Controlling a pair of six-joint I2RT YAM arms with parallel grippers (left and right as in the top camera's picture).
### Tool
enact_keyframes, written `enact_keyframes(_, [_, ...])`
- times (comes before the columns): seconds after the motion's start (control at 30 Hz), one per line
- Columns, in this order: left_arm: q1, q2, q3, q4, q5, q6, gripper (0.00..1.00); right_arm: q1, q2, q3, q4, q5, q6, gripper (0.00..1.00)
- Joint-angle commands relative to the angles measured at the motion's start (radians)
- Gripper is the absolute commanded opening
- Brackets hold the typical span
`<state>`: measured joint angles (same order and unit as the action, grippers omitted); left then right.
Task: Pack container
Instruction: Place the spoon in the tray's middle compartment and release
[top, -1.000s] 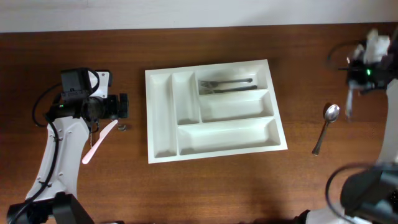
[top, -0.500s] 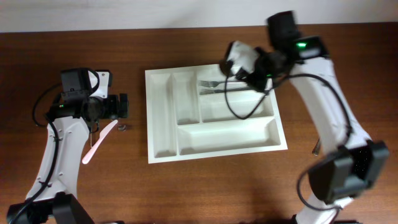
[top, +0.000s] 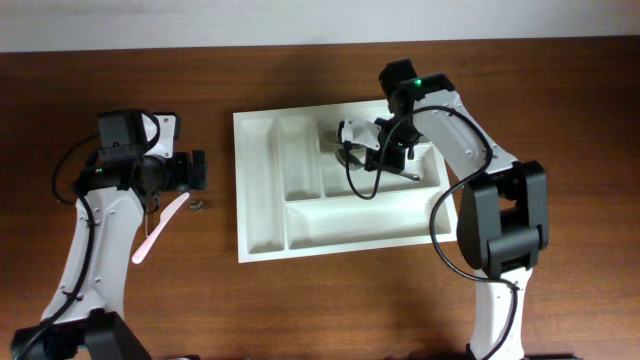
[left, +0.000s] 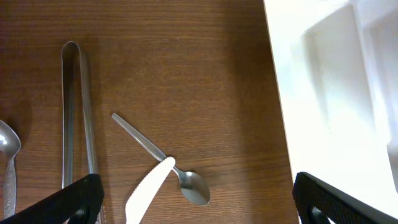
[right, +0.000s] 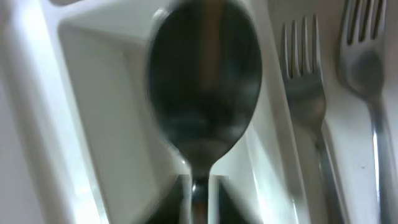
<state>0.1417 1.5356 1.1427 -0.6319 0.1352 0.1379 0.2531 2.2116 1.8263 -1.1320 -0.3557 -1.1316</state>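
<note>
Two arms, one change. The left gripper (top: 197, 170) stays wide open and empty just left of the container (top: 258, 190), over a teaspoon (left: 166, 163) and a pale plastic knife (left: 147, 191). The right gripper (top: 362, 150), at the table's right edge a second ago, is now over the container's middle right compartment, fingers nearly closed on a spoon (right: 205, 87). Two forks (right: 305, 106) lie in the far compartment alongside.

No legible text — none anywhere
</note>
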Motion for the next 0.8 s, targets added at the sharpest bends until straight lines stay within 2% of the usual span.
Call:
enact_keyframes(0.0, [0.003, 0.006, 0.018, 0.002, 0.015, 0.017, 0.99, 0.002, -0.019, 0.005, -0.003, 0.002, 0.012, 0.38])
enact_keyframes(0.07, [0.003, 0.006, 0.018, 0.002, 0.015, 0.017, 0.99, 0.001, -0.037, 0.014, -0.010, 0.002, 0.090, 0.40])
enact_keyframes(0.1, [0.003, 0.006, 0.018, 0.002, 0.015, 0.017, 0.99, -0.001, -0.050, 0.023, -0.019, 0.001, 0.137, 0.51])
enact_keyframes(0.13, [0.003, 0.006, 0.018, 0.002, 0.015, 0.017, 0.99, -0.008, -0.074, 0.039, -0.045, -0.003, 0.196, 0.42])
enact_keyframes(0.2, [0.003, 0.006, 0.018, 0.002, 0.015, 0.017, 0.99, -0.021, -0.099, 0.061, -0.079, 0.002, 0.237, 0.30])
enact_keyframes(0.23, [0.003, 0.006, 0.018, 0.002, 0.015, 0.017, 0.99, -0.033, -0.114, 0.075, -0.101, 0.011, 0.259, 0.21])
enact_keyframes(0.3, [0.003, 0.006, 0.018, 0.002, 0.015, 0.017, 0.99, -0.067, -0.149, 0.101, -0.135, 0.034, 0.352, 0.17])
enact_keyframes(0.4, [0.003, 0.006, 0.018, 0.002, 0.015, 0.017, 0.99, -0.166, -0.212, 0.145, -0.169, 0.053, 0.539, 0.21])
enact_keyframes(0.43, [0.003, 0.006, 0.018, 0.002, 0.015, 0.017, 0.99, -0.206, -0.232, 0.153, -0.171, 0.050, 0.604, 0.25])
enact_keyframes(0.5, [0.003, 0.006, 0.018, 0.002, 0.015, 0.017, 0.99, -0.280, -0.264, 0.158, -0.173, 0.043, 0.718, 0.44])
enact_keyframes(0.53, [0.003, 0.006, 0.018, 0.002, 0.015, 0.017, 0.99, -0.314, -0.273, 0.158, -0.174, 0.042, 0.751, 0.47])
enact_keyframes(0.6, [0.003, 0.006, 0.018, 0.002, 0.015, 0.017, 0.99, -0.394, -0.280, 0.157, -0.183, 0.042, 0.788, 0.45])
enact_keyframes(0.67, [0.003, 0.006, 0.018, 0.002, 0.015, 0.017, 0.99, -0.470, -0.273, 0.156, -0.197, 0.044, 0.859, 0.38])
enact_keyframes(0.77, [0.003, 0.006, 0.018, 0.002, 0.015, 0.017, 0.99, -0.578, -0.256, 0.138, -0.219, 0.054, 1.009, 0.38])
